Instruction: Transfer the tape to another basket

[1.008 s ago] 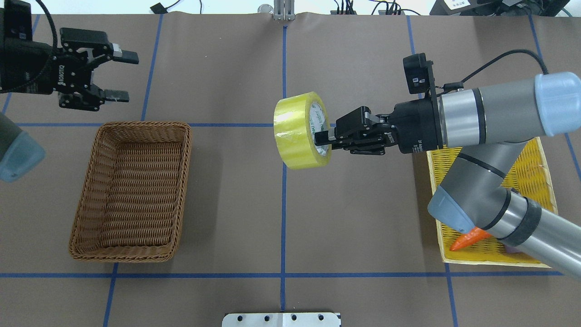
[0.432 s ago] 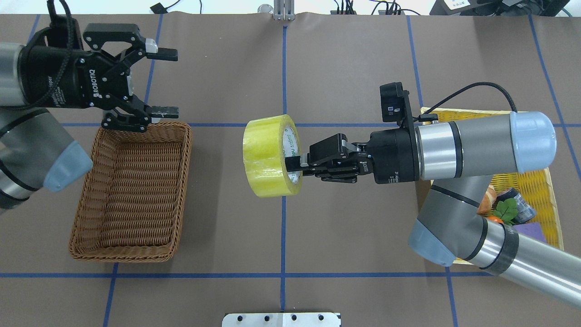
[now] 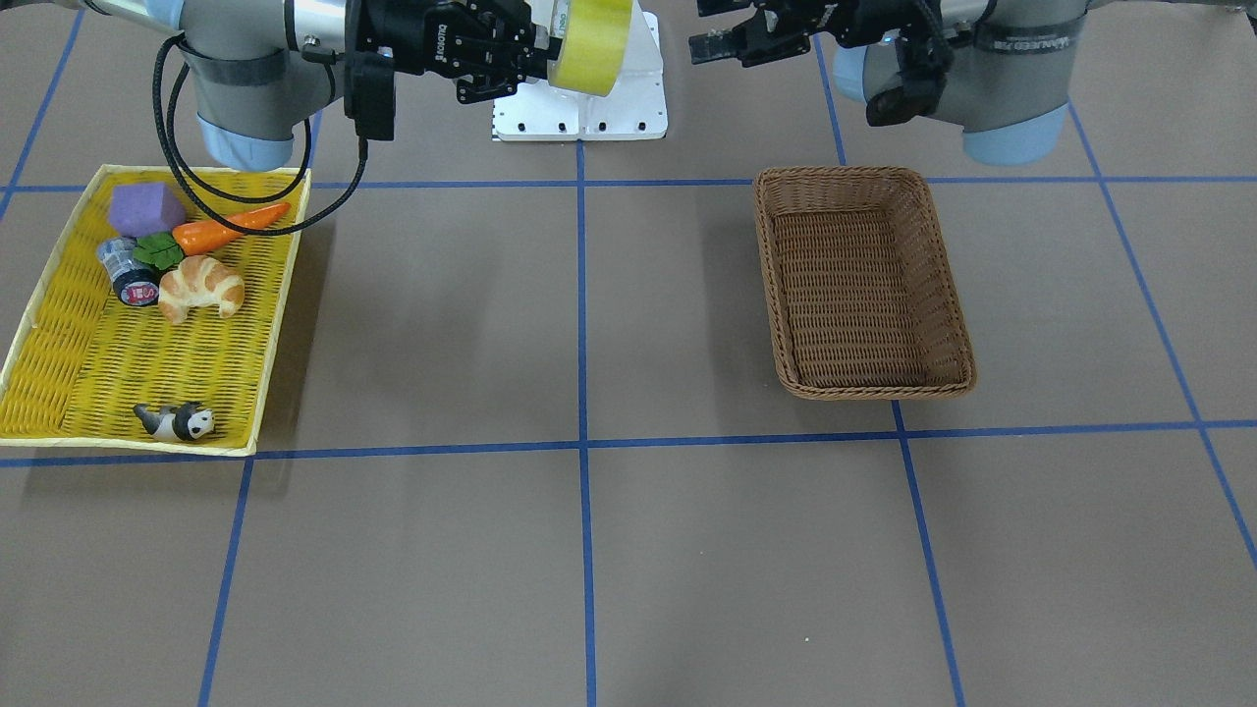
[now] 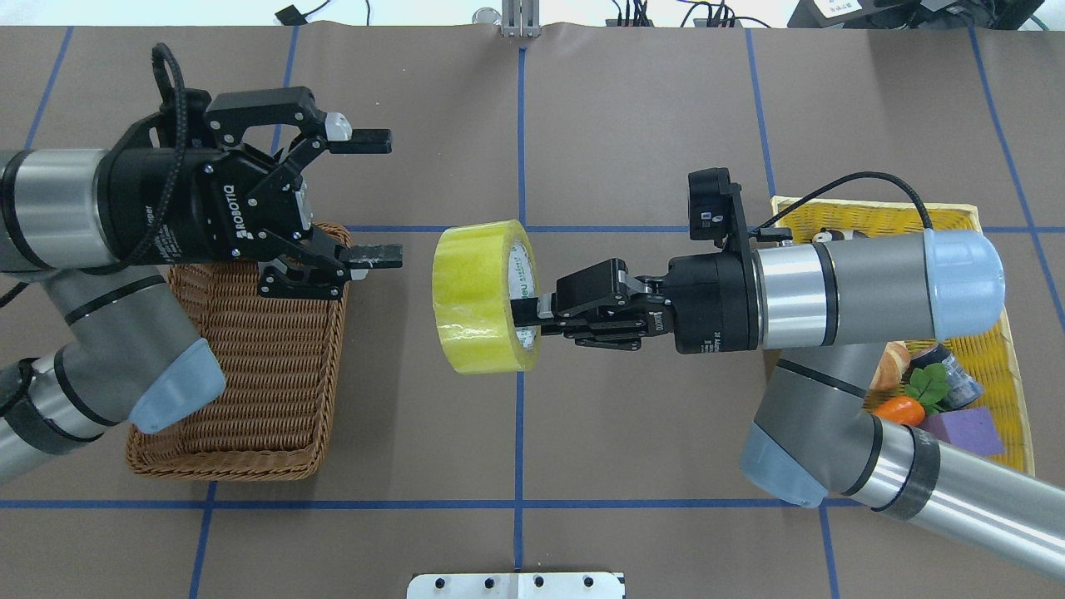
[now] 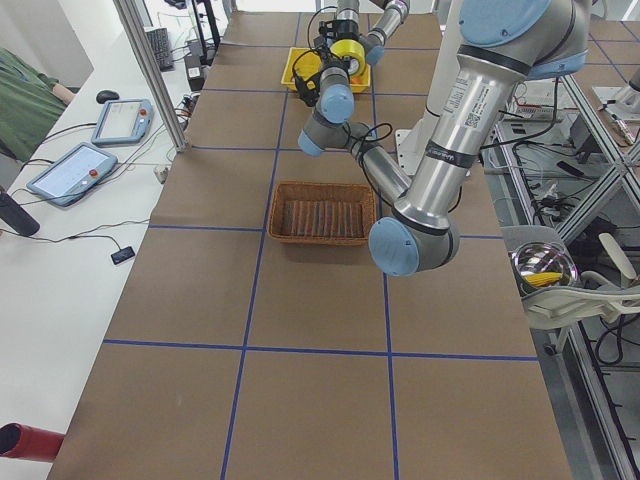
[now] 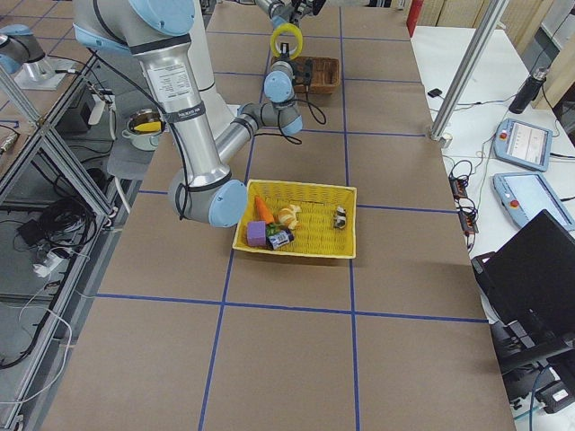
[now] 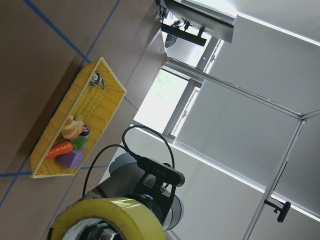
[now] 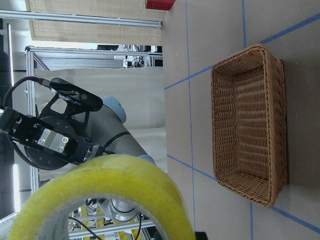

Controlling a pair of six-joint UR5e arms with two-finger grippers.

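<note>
The yellow-green tape (image 4: 478, 295) hangs on edge in mid-air above the table's centre line. My right gripper (image 4: 526, 314) is shut on it, one finger through the whitish core. My left gripper (image 4: 378, 198) is open and empty, just left of the tape, its fingers higher than the roll and apart from it. The brown wicker basket (image 4: 225, 470) stands empty under my left wrist. In the front view the tape (image 3: 591, 34) is at the top, the left gripper (image 3: 717, 37) to its right, above the basket (image 3: 854, 175). The right wrist view shows the tape (image 8: 100, 195) and the basket (image 8: 250, 120).
A shallow yellow tray (image 4: 994, 333) sits under my right arm. In the front view the tray (image 3: 59, 324) holds a carrot (image 3: 221, 229), a croissant (image 3: 201, 287), a purple block (image 3: 144, 208), a small cylinder (image 3: 128, 270) and a panda toy (image 3: 177, 420). A white mount plate (image 4: 516, 585) lies at the near edge.
My right arm has carried the tape left and slightly toward the robot. My left arm has swung right over the basket's far corner, its open gripper now close to the tape.
</note>
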